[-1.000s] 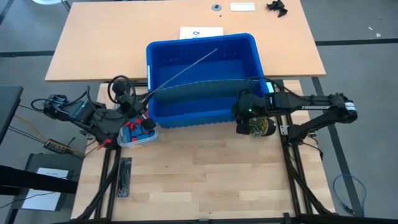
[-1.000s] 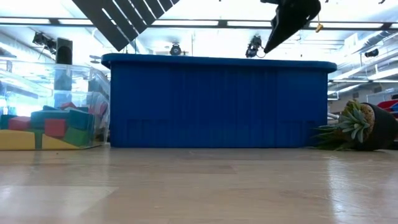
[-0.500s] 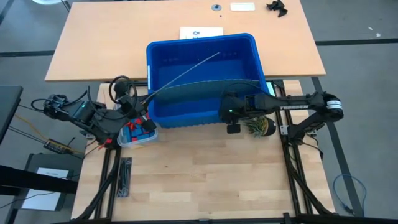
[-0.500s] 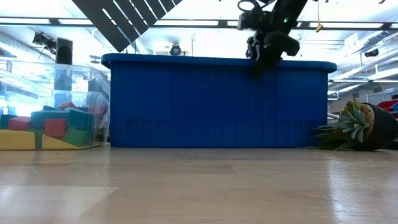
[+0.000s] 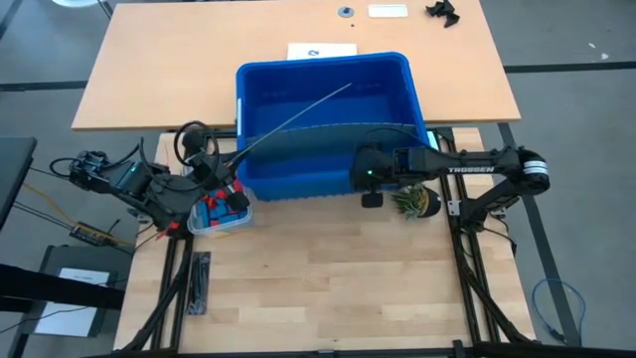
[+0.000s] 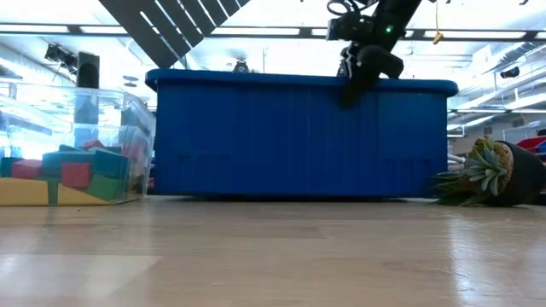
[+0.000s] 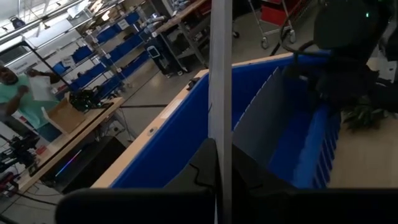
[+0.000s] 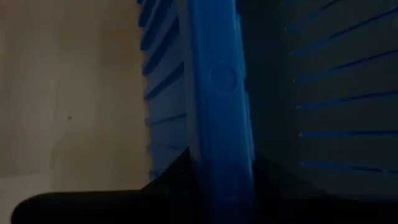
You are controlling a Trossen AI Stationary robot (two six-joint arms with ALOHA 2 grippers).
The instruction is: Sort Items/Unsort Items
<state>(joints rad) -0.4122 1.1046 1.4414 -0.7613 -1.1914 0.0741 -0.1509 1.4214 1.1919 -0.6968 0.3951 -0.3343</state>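
Observation:
The toy blocks [image 5: 221, 211], red, blue and green, lie in a clear tub at the table's left and also show in the low view [image 6: 72, 175]. My left gripper [image 5: 223, 171] stands above that tub. It is shut on a grey slotted divider sheet [image 7: 221, 87] that slants up over the blue bin [image 5: 323, 99]. My right gripper [image 5: 370, 185] is shut on the bin's near rim and also shows in the low view [image 6: 354, 78]. A second grey divider [image 5: 338, 133] stands bowed across the inside of the bin. My left gripper pinches the divider sheet's near end [image 7: 220, 146] between its two fingers. The sheet stands on edge and reaches out past the fingers over the bin, clear of the table. My right gripper straddles the bin's near rim [image 8: 217, 124], right of its middle, with one finger [image 8: 168, 180] outside the wall and one inside. The fingers point down from above, across the rim.
A potted succulent [image 5: 415, 202] lies on its side by the bin's near right corner and also shows in the low view [image 6: 490, 175]. A second table [image 5: 179, 70] with a white sheet lies behind the bin. Open tabletop [image 5: 338, 278] lies near the front edge.
My right gripper has gone toward the table's left along the bin's near wall and come down over its rim. The bin has then slid a little toward the far edge, covering more of the white sheet behind it.

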